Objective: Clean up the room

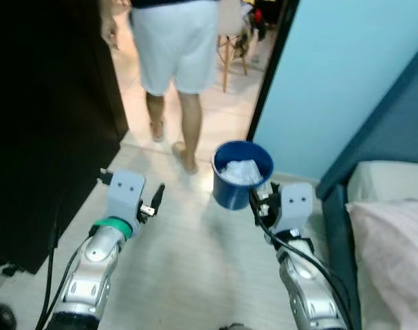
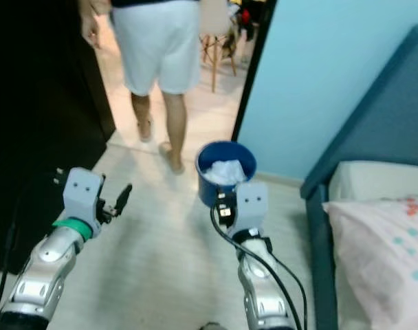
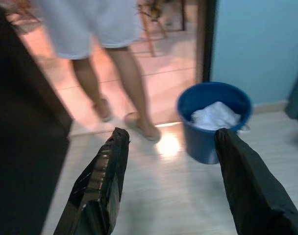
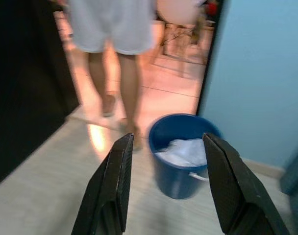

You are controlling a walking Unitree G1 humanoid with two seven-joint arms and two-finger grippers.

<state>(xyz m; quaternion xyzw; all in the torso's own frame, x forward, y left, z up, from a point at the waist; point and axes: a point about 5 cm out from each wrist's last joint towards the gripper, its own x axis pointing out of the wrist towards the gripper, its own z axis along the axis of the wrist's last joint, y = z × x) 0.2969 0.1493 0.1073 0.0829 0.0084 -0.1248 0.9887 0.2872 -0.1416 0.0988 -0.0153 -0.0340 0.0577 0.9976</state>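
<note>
Blue bucket (image 1: 240,176) is what I am steering for: it stands on the pale floor just above the centre of the head view, against the light blue wall (image 1: 333,75) beside the doorway, with crumpled white paper (image 1: 240,171) heaped inside it. My right gripper (image 4: 163,183) is held out in front of it with its fingers spread wide and nothing between them; in its wrist view the bucket sits right in the gap. The left gripper (image 3: 171,186) is also wide apart and empty, lower left of the head view, well apart from the bucket.

What worries me most is the person (image 1: 173,48) in white shorts at the top centre, standing in the doorway with one foot close to the bucket. If they step back while I move forward, an arm could strike a leg.

Second, the bucket looks light, I judge, and a finger nudging its rim instead of closing over it could tip it and spill the paper.

Third, the bed (image 1: 384,227) with its pink pillow (image 1: 394,240) fills the lower right, near my right elbow, so a swing to that side may snag the cable (image 1: 291,251) looped along that arm. The dark cabinet (image 1: 44,124) crowds my left likewise.
</note>
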